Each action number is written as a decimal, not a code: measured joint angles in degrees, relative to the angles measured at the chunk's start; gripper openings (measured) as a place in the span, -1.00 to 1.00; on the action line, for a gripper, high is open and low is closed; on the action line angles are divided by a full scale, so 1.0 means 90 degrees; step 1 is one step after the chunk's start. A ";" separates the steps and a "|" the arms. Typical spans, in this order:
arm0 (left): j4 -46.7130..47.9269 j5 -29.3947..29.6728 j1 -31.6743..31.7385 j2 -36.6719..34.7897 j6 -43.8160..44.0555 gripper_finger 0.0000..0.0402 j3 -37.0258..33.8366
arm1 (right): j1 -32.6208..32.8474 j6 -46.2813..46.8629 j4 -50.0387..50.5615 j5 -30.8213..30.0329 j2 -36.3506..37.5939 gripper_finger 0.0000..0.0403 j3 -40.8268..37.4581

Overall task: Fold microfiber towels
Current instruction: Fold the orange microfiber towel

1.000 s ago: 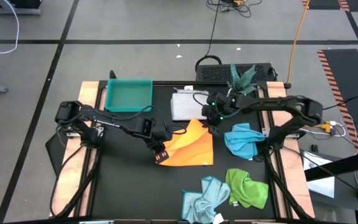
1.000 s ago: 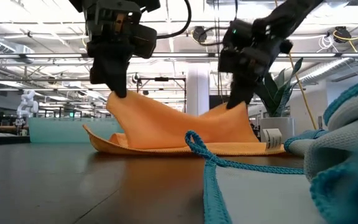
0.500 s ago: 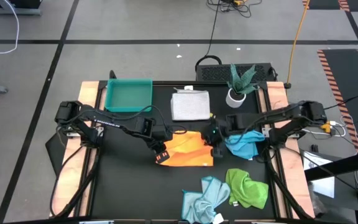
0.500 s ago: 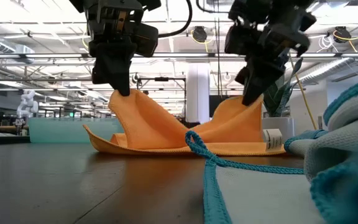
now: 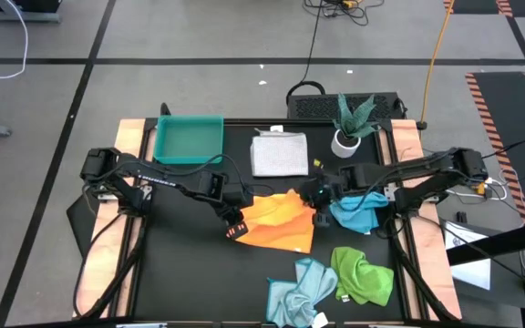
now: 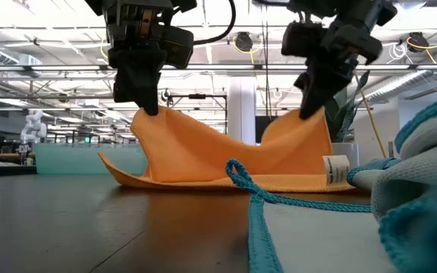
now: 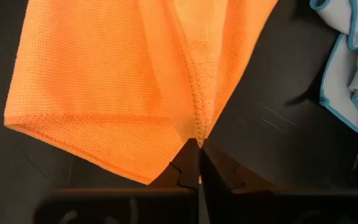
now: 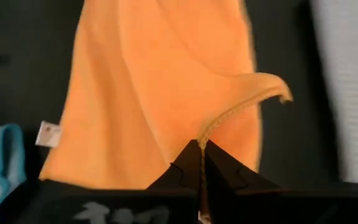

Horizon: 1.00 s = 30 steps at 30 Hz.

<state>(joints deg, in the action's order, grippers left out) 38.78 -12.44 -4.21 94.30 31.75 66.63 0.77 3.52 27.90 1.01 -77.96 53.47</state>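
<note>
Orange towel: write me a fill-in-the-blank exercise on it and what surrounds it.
1. Both grippers, left and right, hold the ______ towel with jaws shut.
2. The teal tray holds ______ towels.
3. The white-grey towel lies between the tray and the potted ______.
4. The green towel touches the ______ blue towel.

Missing: orange; no; plant; pale

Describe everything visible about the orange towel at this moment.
The orange towel is a soft, fine-knit microfiber cloth with stitched hems and a small white tag. It lies mid-table on the dark surface, between the white-grey towel and the green towel. Its lower layer rests flat while two corners are lifted: the left tool is shut on one hem, the right tool on another, so the cloth sags between them.
</note>
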 joint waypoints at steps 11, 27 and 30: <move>-0.0008 0.0002 0.0000 0.0000 -0.0003 -0.94 0.0000 | 0.0236 0.0015 0.0075 0.0057 0.0333 -1.00 0.0000; -0.0330 0.0009 0.0007 0.0000 -0.0085 -0.96 0.0000 | 0.1245 0.0197 0.0411 -0.0272 -0.0005 -1.00 0.0000; -0.0331 0.0045 0.0007 0.0000 -0.0020 -0.91 0.0000 | 0.1457 0.0038 0.0317 -0.0259 -0.0152 -1.00 0.0000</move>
<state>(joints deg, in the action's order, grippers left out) 35.79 -12.04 -4.14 94.30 31.56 66.63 13.89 3.87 30.75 -1.32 -79.32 53.47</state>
